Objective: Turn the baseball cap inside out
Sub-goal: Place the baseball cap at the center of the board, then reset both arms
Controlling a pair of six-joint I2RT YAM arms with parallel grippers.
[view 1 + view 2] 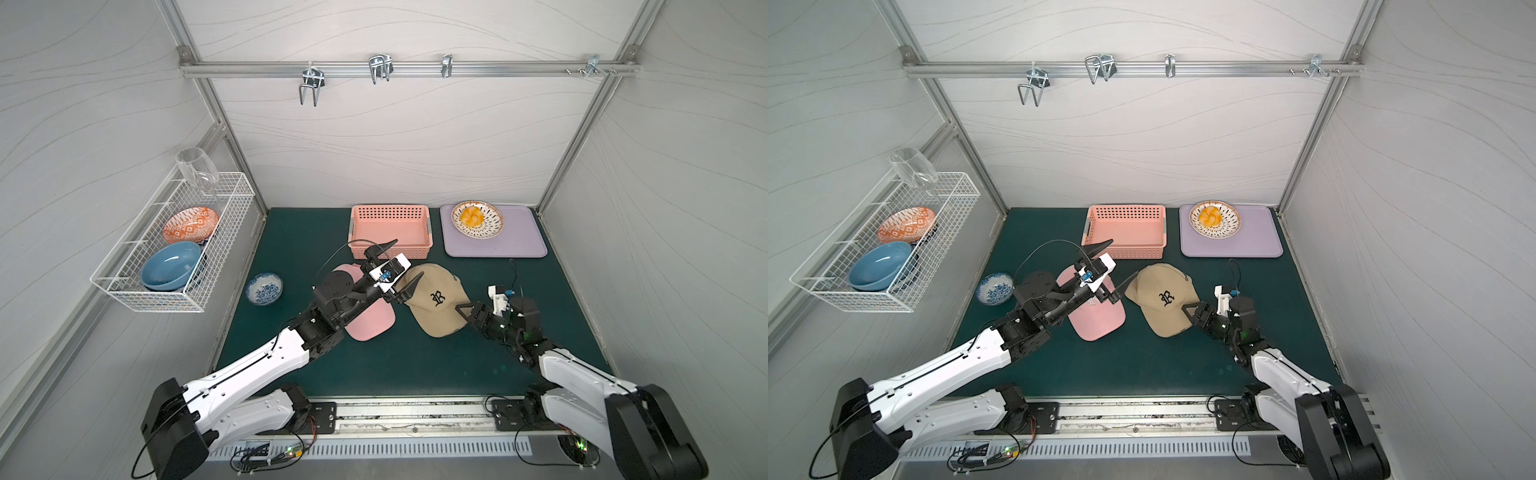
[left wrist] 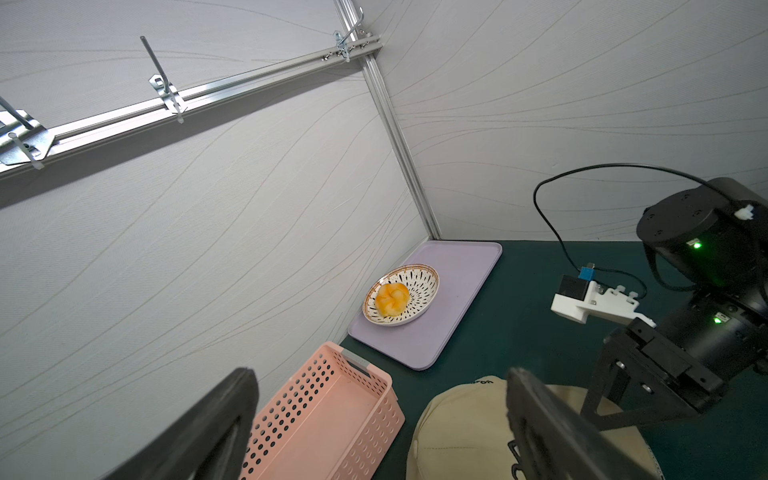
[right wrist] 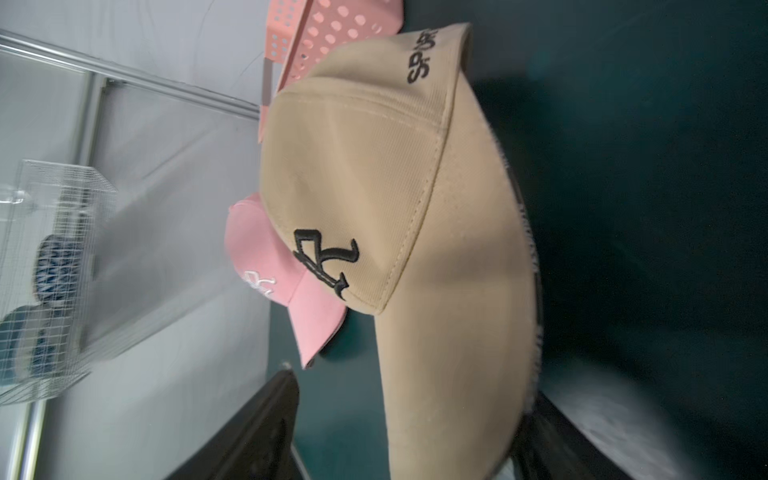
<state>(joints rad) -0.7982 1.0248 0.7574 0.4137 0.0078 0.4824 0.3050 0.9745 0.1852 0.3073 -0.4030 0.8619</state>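
A beige baseball cap [image 1: 436, 299] [image 1: 1163, 297] with a black embroidered letter rests crown-up on the green mat, right side out. A pink cap [image 1: 370, 322] [image 1: 1096, 318] lies to its left, partly under my left arm. My right gripper [image 1: 461, 313] [image 3: 411, 390] is at the beige cap's brim [image 3: 449, 332]. Its jaws are open and the brim lies between them. My left gripper [image 1: 409, 257] [image 2: 378, 374] hovers wide open above the beige cap's crown [image 2: 461, 428], holding nothing.
A pink perforated basket [image 1: 390, 208] and a purple tray [image 1: 519, 241] carrying a patterned plate [image 1: 494, 226] stand at the back. A small blue-patterned bowl [image 1: 265, 289] sits on the mat's left. A wire rack [image 1: 174, 266] with dishes hangs on the left wall.
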